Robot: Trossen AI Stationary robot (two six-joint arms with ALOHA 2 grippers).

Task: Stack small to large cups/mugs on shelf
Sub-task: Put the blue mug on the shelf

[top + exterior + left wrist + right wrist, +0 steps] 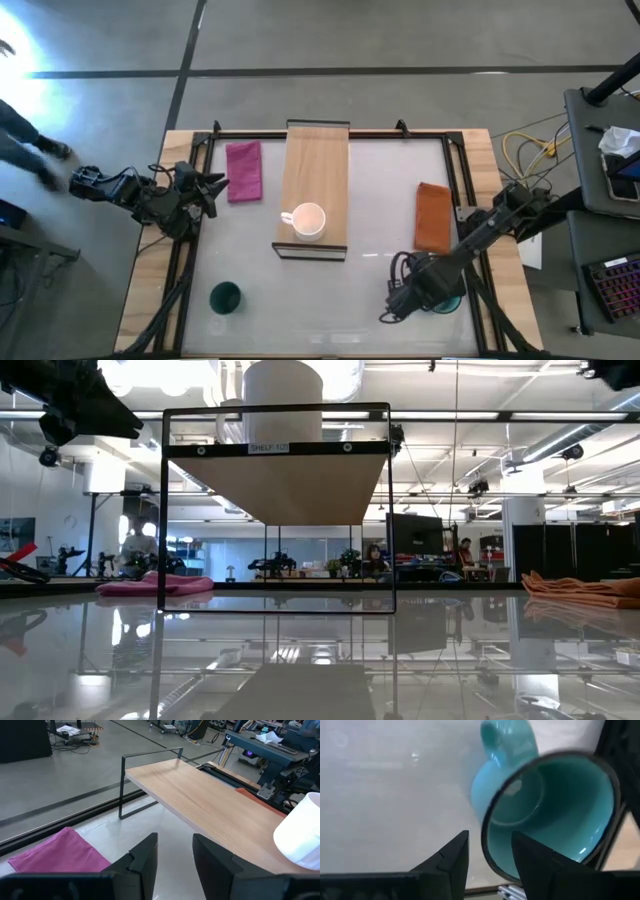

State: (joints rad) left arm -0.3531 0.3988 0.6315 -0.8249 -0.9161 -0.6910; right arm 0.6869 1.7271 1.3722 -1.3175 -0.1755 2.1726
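On shelf (pixel 314 175): 1 white mug (pixel 308 221), empty. At my right pincer (pixel 489 851), spread: 1 teal mug (pixel 547 810), tilted, empty. Left pincer (pixel 175 849) spread, beside pink cloth (pixel 57 852).

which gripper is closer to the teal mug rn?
Right. The right gripper is right at the teal mug, its rim just beyond the fingertips. The left gripper sits across the table by the pink cloth.

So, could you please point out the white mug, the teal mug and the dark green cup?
white mug (pixel 309 220): high view, its open mouth.
teal mug (pixel 555 810): right wrist view, its inner wall.
dark green cup (pixel 225 297): high view, its open mouth.
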